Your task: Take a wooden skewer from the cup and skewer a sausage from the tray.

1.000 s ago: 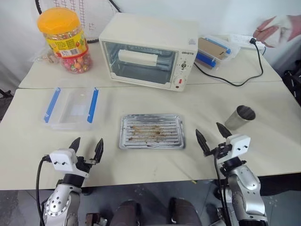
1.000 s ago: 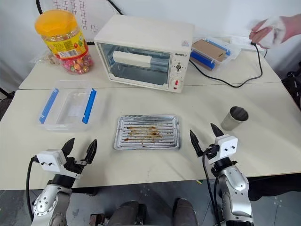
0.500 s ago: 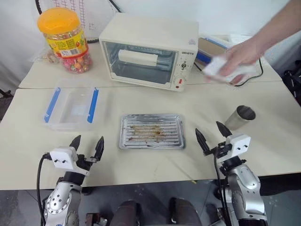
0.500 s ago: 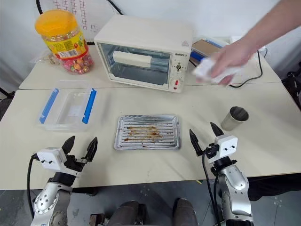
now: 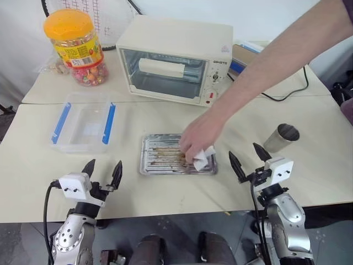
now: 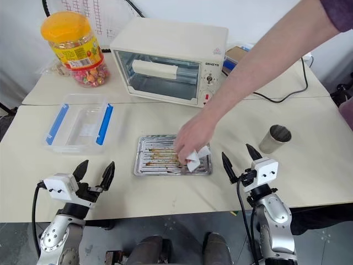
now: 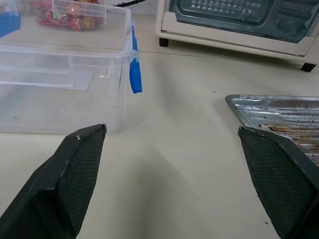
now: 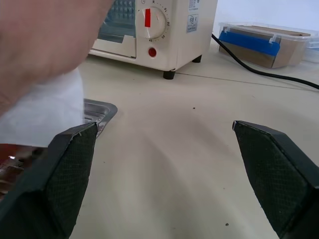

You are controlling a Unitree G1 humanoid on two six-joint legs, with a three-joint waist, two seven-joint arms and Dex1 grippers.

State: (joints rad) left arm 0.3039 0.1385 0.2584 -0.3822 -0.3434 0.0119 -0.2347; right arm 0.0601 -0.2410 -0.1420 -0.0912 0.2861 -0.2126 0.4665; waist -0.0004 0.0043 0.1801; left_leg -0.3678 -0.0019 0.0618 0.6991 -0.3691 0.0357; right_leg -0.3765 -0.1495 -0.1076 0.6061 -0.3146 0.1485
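Tray, centre of table, sausages arriving: a person's hand has just reached in, setting them down with a white tissue; cup far right; left gripper and right gripper spread, empty, waiting.

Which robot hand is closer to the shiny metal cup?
The right gripper. It sits just in front of the cup, while the left gripper is far across the table, beyond the tray.
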